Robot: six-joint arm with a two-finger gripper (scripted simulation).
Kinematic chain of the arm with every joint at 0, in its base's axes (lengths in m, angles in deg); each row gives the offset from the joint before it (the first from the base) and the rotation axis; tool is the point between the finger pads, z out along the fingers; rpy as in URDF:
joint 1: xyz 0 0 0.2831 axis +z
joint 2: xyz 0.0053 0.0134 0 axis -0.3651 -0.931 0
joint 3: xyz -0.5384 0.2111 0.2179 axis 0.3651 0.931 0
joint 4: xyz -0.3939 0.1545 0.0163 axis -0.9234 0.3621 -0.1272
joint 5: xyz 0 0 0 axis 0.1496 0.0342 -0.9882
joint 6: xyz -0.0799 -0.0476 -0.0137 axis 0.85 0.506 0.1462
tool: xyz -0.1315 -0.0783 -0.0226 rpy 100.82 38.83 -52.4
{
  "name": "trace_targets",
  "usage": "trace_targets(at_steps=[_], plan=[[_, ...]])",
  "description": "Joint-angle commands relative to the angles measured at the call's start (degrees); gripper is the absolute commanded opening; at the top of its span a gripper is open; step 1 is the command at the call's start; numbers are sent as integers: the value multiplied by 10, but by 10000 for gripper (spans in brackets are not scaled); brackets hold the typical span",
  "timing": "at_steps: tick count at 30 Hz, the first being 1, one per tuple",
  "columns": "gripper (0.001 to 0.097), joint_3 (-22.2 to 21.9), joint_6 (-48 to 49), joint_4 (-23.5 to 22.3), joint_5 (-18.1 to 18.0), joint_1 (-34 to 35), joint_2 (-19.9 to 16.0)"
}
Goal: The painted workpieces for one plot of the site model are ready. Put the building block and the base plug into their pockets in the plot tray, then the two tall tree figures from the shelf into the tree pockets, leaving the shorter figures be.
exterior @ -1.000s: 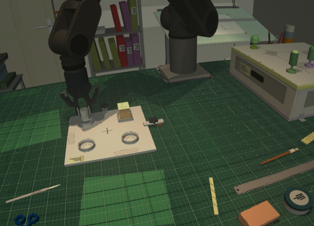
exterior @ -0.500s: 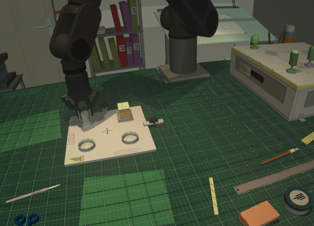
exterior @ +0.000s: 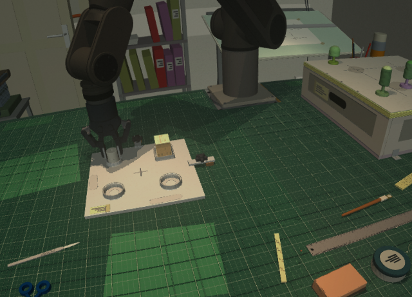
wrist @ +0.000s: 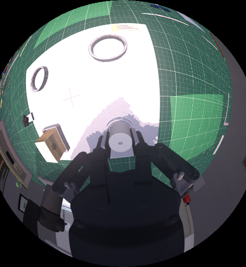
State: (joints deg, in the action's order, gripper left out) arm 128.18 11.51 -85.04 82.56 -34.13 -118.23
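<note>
The grey cylindrical base plug (exterior: 112, 155) (wrist: 120, 141) is held upright in my closed gripper (exterior: 109, 151) (wrist: 119, 142), its lower end at the round pocket in the far left corner of the plot tray (exterior: 143, 177) (wrist: 94, 82). The tan building block (exterior: 163, 148) (wrist: 52, 144) sits in its square pocket at the tray's far right. Two ringed tree pockets (exterior: 113, 190) (exterior: 170, 180) stand empty along the tray's near side. On the shelf box (exterior: 362, 94) to the right stand three tree figures: a tall green one (exterior: 384, 81), a short green one (exterior: 333, 55) and one on a purple base (exterior: 407, 75) at the frame edge.
The robot's base (exterior: 240, 71) stands behind the tray, with a bookshelf (exterior: 156, 41) beyond. Small clamps (exterior: 201, 159) (exterior: 137, 139) sit at the tray's edges. A steel ruler (exterior: 359, 234), brush (exterior: 366, 205), yellow strip (exterior: 280, 257), orange block (exterior: 339, 282), tape disc (exterior: 391, 262), scalpel (exterior: 43, 254) and scissors (exterior: 35, 287) lie on the mat.
</note>
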Motion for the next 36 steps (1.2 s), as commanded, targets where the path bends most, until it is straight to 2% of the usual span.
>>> trace_targets(at_steps=[1, 7, 29, 36], plan=[[80, 0, 0, 0, 0, 0, 0], [80, 0, 0, 0, 0, 0, 0], [520, 0, 0, 0, 0, 0, 0], [520, 0, 0, 0, 0, 0, 0]])
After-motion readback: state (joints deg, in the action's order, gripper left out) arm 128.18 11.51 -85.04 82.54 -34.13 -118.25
